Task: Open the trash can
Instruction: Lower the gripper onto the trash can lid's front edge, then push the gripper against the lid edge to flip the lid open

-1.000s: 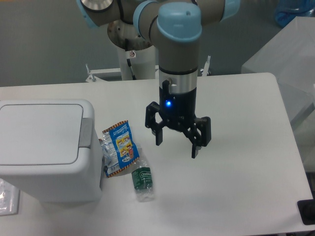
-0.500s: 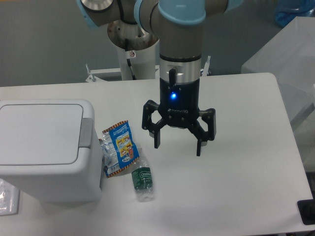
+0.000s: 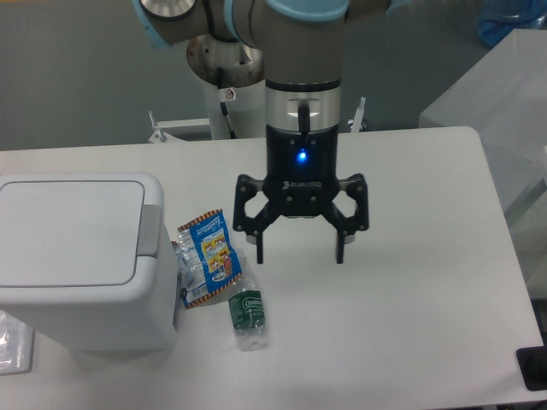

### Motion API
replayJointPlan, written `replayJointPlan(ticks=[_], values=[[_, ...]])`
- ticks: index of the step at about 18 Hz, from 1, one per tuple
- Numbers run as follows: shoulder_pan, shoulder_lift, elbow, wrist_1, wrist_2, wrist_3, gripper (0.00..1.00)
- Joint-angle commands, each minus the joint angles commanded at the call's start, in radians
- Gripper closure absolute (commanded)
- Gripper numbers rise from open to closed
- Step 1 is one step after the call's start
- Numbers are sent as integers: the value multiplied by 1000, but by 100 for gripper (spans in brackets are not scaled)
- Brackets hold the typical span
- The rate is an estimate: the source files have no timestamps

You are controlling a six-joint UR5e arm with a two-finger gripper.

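At the left edge of your view sits the trash can (image 3: 81, 265), a boxy white plastic bin with rounded corners; its flat, smooth, rounded-rectangle lid (image 3: 73, 231) lies shut, and a grey push tab (image 3: 150, 231) runs along the lid's right side. Just beside its right wall lies a crinkled foil snack packet (image 3: 208, 254) printed in blue and yellow, and touching the packet's lower edge is a small clear plastic bottle (image 3: 248, 312) with a green label, lying on its side. All rest on a matte white table (image 3: 410, 299). The gripper (image 3: 300, 254), black with a lit blue indicator, hangs fingers-down over the table centre, well apart from the bin; its jaws are spread wide and hold nothing. Compared with a second ago, it has shifted slightly left toward the packet and turned about its vertical axis, so both fingers now face you more squarely.
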Motion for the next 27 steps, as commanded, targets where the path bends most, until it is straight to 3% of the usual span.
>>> replayJointPlan(ticks=[3,9,21,27], values=[[-48,11,-44,-2,3,-2,0],[-63,58,-100,0,-2,1,0],[-85,118,-155,3,-23,12,0],[-88,114,-157,3,-23,8,0]])
